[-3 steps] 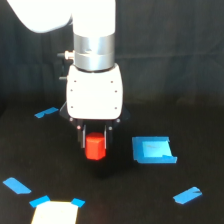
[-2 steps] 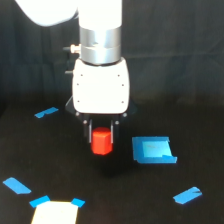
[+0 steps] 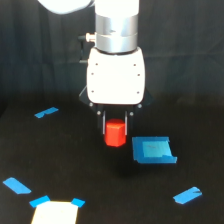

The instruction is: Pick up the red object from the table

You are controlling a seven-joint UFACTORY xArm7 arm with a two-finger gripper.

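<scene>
The red object [image 3: 115,134] is a small red-orange stubby block. It hangs between the dark fingers under the white gripper body, clear of the black table [image 3: 90,175]. My gripper [image 3: 115,131] is shut on it, near the middle of the exterior view. A faint shadow lies on the table below the block. The fingers' upper parts are partly hidden by the gripper body.
A light-blue flat square piece [image 3: 153,150] lies just to the exterior view's right of the block. Blue tape strips lie at the left [image 3: 46,112], lower left [image 3: 16,186] and lower right [image 3: 187,195]. A pale rectangular patch [image 3: 55,213] sits at the bottom edge.
The gripper has risen and shifted toward the exterior view's right, carrying the red object up off the table.
</scene>
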